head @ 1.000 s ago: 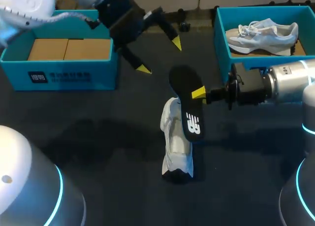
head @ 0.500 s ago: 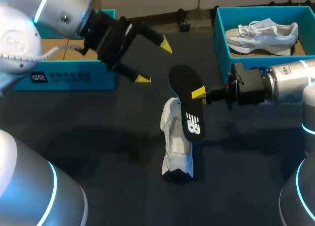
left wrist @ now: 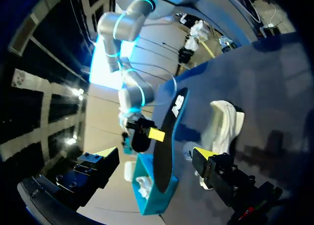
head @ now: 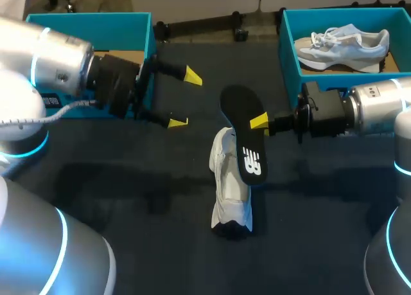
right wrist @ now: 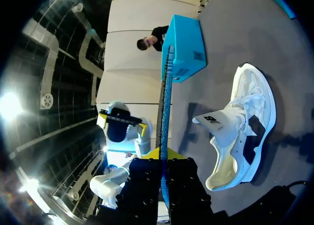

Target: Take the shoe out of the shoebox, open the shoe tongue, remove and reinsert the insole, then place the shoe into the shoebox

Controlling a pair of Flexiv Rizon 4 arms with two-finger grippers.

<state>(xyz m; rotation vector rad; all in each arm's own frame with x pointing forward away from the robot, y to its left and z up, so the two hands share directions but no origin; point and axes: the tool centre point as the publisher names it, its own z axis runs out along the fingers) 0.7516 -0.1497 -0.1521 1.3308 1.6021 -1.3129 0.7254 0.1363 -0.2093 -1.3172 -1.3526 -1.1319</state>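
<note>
The white shoe (head: 230,192) was recorded near the middle of the dark tabletop (head: 128,198), with its tongue (right wrist: 216,121) folded out from the opening. The black insole (head: 243,131) was out of the shoe, raised and tilted just beside it. Contact between the two could not be determined. The insole was pinched edge-on between the right fingers (head: 259,121), which were closed on it from both sides. The left fingers (head: 178,122) were spread wide with nothing between them, just to the right of the left shoebox (head: 115,25). A second shoe (head: 343,44) was noted inside the right shoebox (head: 288,51).
</note>
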